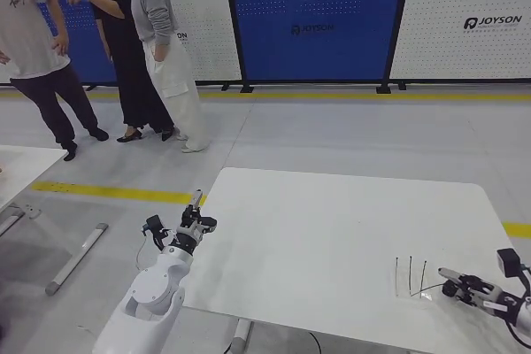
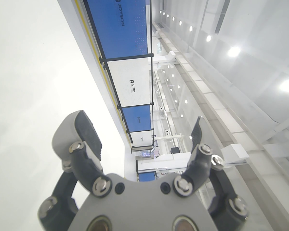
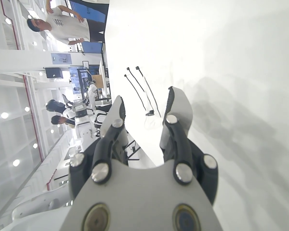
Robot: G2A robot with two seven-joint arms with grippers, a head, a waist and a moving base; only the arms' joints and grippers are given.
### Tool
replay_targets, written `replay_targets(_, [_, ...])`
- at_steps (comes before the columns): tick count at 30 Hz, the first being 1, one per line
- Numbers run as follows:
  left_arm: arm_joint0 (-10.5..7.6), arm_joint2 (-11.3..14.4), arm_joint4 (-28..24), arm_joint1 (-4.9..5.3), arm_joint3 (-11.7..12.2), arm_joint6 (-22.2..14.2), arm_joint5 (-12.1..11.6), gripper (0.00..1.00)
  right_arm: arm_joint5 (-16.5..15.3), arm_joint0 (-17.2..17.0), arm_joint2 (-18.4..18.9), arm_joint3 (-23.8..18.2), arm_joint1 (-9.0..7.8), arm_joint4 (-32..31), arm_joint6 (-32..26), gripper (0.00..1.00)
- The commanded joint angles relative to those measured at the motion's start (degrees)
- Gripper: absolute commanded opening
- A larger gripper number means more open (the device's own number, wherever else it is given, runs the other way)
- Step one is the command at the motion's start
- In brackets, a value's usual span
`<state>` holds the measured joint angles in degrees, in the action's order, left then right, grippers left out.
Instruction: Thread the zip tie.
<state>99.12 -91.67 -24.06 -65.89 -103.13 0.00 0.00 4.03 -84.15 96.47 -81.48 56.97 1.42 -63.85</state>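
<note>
Expect thin, light, springy zip ties (image 1: 410, 274), lying flat on the table (image 1: 336, 239) just ahead of the spread, empty right gripper (image 3: 147, 94) (left gripper (image 2: 139, 116) also agape, well apart), to slip, so pinch one near its head

We see three thin black zip ties (image 1: 411, 270) lying straight and side by side, close to the tabletop's near right corner. We find their heads pointing toward the far edge.
</note>
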Motion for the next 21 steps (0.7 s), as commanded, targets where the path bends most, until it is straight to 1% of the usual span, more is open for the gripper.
replay_targets(1, [0.00,0.0,0.0,0.00,0.0,0.0,0.0,1.00,0.0,-0.3,0.1,-0.4,-0.10,0.3,0.1,0.38])
replay_targets(4, [0.00,0.0,0.0,0.00,0.0,0.0,0.0,1.00,0.2,-0.7,0.2,-0.8,-0.25,0.5,0.3,0.35])
replay_targets(6, [0.00,0.0,0.0,0.00,0.0,0.0,0.0,1.00,0.4,-0.8,0.2,-1.0,-0.34,0.5,0.3,0.28])
replay_targets(7, [0.00,0.0,0.0,0.00,0.0,0.0,0.0,1.00,0.6,-0.8,0.1,-1.1,-0.40,0.4,0.3,0.27])
replay_targets(9, [0.00,0.0,0.0,0.00,0.0,0.0,0.0,1.00,0.9,-0.7,-0.1,-1.0,-0.46,0.5,0.4,0.19])
replay_targets(11, [0.00,0.0,0.0,0.00,0.0,0.0,0.0,1.00,1.1,-0.4,-0.3,-0.8,-0.53,0.7,0.5,0.16])
replay_targets(12, [0.00,0.0,0.0,0.00,0.0,0.0,0.0,1.00,1.2,-0.3,-0.4,-0.7,-0.56,0.8,0.5,0.11])
replay_targets(13, [0.00,0.0,0.0,0.00,0.0,0.0,0.0,1.00,1.3,-0.2,-0.5,-0.6,-0.59,0.8,0.6,0.00])
replay_targets(21, [0.00,0.0,0.0,0.00,0.0,0.0,0.0,1.00,1.2,0.0,-0.8,-0.4,-0.96,1.1,0.7,0.00])
